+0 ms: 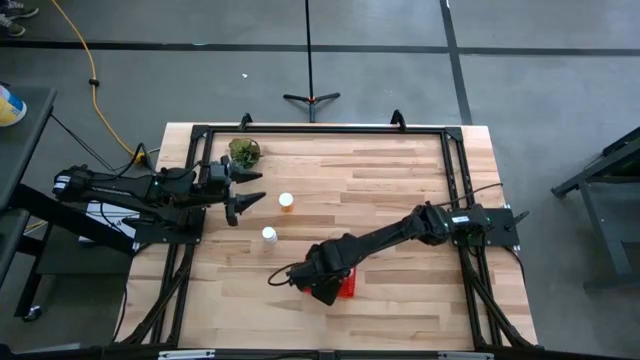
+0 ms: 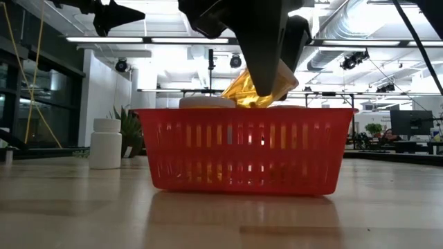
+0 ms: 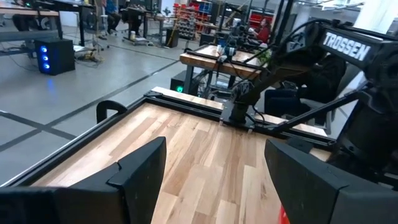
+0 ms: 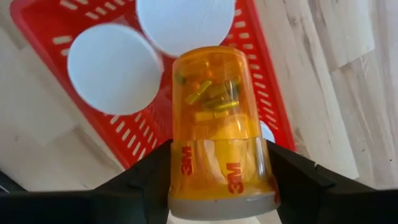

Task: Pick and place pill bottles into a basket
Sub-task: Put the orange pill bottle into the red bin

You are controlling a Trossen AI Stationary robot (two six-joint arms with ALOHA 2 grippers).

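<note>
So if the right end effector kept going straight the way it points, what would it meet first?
Probably the white caps of bottles already standing in the red basket; the held pill bottle would likely touch first, though depth is unclear.

A: The basket [image 2: 242, 152] at the centre of the low view is bright red, its walls patterned with rows of narrow vertical slots.

B: And the pill bottle [image 4: 217, 137] at the centre of the right wrist view?

A: Translucent orange, with red lettering low on its side. Two caps [image 4: 115, 68] upper left are plain white.

B: The table [image 1: 400, 180]?

A: Pale wood in striped planks.
</note>
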